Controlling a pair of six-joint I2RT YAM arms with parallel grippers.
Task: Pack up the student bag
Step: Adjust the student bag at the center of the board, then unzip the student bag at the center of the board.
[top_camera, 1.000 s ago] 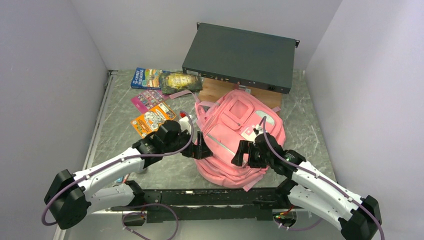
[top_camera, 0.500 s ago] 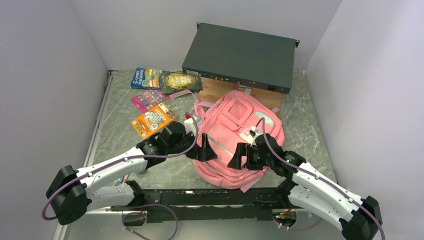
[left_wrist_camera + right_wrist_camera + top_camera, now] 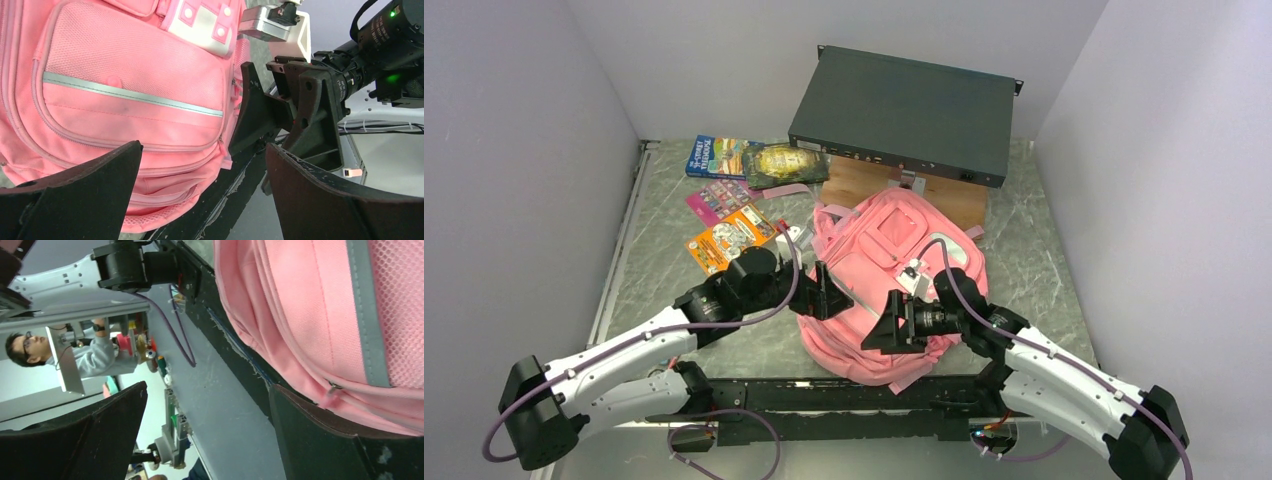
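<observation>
student bag [image 3: 874, 250] is seen lying front pockets up in the middle of the grey marbled surface [image 3: 1044, 260], its far end beside a wooden board [image 3: 864, 180] under a dark flat case [image 3: 904, 110]. left end effector [image 3: 827, 291] is held wide apart at the bag's left flank, nothing gripped. right end effector [image 3: 882, 322] is spread wide over the bag's near front, likewise empty, and colourful booklets [image 3: 729, 238] are laid out to the left.

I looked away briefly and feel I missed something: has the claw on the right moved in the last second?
Yes. The right claw has slid left over the student bag and nearer the black rail at the table's near edge.
</observation>
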